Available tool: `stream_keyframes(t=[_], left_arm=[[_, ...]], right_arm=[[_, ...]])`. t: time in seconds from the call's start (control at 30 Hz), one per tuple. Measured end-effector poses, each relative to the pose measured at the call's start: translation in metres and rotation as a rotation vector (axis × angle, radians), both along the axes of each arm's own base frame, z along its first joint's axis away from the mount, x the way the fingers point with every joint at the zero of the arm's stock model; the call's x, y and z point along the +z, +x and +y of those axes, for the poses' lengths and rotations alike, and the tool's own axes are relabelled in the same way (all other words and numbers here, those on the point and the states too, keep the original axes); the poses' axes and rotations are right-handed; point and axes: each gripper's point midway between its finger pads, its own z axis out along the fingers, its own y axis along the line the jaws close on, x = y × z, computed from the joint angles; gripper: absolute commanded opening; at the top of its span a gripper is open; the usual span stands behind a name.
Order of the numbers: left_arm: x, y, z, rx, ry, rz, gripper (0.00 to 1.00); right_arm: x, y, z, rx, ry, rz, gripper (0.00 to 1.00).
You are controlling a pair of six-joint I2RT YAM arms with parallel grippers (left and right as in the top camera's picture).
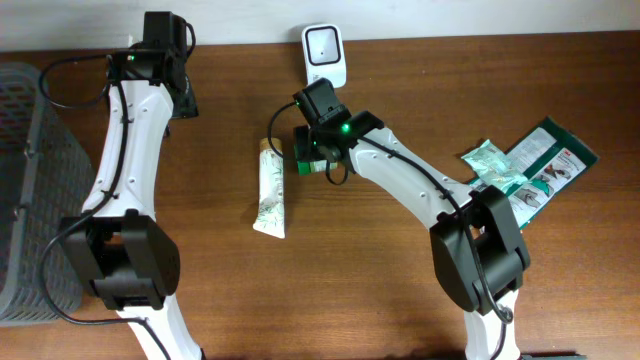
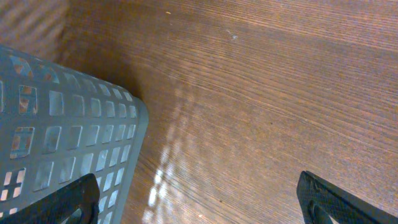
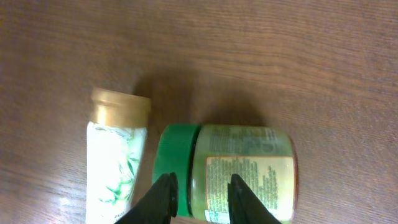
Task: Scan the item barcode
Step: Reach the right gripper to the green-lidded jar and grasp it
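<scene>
While the left gripper (image 2: 202, 205) is held wide apart beside the basket (image 2: 56, 137), nothing is judged scanned yet. The green-lidded jar (image 3: 242, 171) is seen lying on its side just beside the tube (image 3: 115, 168), short of the scanner (image 1: 324, 52). The right gripper (image 3: 202, 196) is set narrowly over the lid, but a clamp cannot be confirmed. Lifting the jar and presenting it to the scanner are judged left.

Table (image 3: 311, 50): brown wood, fine grain, smooth, low sheen.
Under right gripper (image 3: 201, 183), fingers (image 3: 163, 199) black, matt: jar (image 3: 249, 168) glossy, translucent, glass or plastic unclear; 1 paper-look label. Lid (image 3: 177, 149): green smooth plastic.
By lid end: tube (image 3: 115, 168) white printed plastic, satin; cap (image 3: 120, 106) dull gold.
Beside left gripper (image 2: 198, 183): basket (image 2: 62, 143) grey matt perforated plastic.
</scene>
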Motion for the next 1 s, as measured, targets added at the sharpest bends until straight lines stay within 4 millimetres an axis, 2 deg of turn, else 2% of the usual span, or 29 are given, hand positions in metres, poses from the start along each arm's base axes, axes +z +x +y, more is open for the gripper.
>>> stream_keyframes(t=[0.1, 0.23, 0.3, 0.43, 0.57, 0.67, 0.7, 0.73, 0.8, 0.87, 0.93, 1.0], left_arm=[[0.000, 0.000, 0.000, 0.000, 0.000, 0.000, 0.99], [0.000, 0.000, 0.000, 0.000, 0.000, 0.000, 0.99], [0.000, 0.000, 0.000, 0.000, 0.000, 0.000, 0.99], [0.000, 0.000, 0.000, 0.000, 0.000, 0.000, 0.99], [0.000, 0.000, 0.000, 0.000, 0.000, 0.001, 0.99], [0.000, 0.000, 0.000, 0.000, 0.000, 0.000, 0.99], [0.000, 0.000, 0.000, 0.000, 0.000, 0.000, 0.99], [0.000, 0.000, 0.000, 0.000, 0.000, 0.000, 0.99], [0.000, 0.000, 0.000, 0.000, 0.000, 0.000, 0.99], [0.000, 0.000, 0.000, 0.000, 0.000, 0.000, 0.99], [0.000, 0.000, 0.000, 0.000, 0.000, 0.000, 0.99], [0.000, 0.000, 0.000, 0.000, 0.000, 0.000, 0.99]], right_arm=[[0.005, 0.010, 0.015, 0.021, 0.065, -0.043, 0.25], [-0.013, 0.011, 0.019, 0.032, 0.069, -0.018, 0.28], [-0.014, 0.010, 0.020, 0.038, 0.073, -0.011, 0.28], [-0.025, -0.012, 0.018, 0.101, 0.047, 0.081, 0.28], [-0.039, -0.033, -0.004, 0.196, -0.049, 0.169, 0.32], [-0.037, -0.037, -0.043, 0.215, -0.113, 0.236, 0.36], [-0.031, -0.033, -0.055, 0.200, -0.117, 0.242, 0.39], [-0.015, -0.026, -0.069, 0.187, -0.120, 0.228, 0.44], [0.030, -0.011, -0.090, 0.181, -0.118, 0.142, 0.47], [0.054, -0.003, -0.104, 0.169, -0.114, 0.088, 0.50], [0.055, -0.004, -0.120, 0.154, -0.090, 0.120, 0.55], [0.039, -0.011, -0.121, 0.166, 0.002, 0.202, 0.68]])
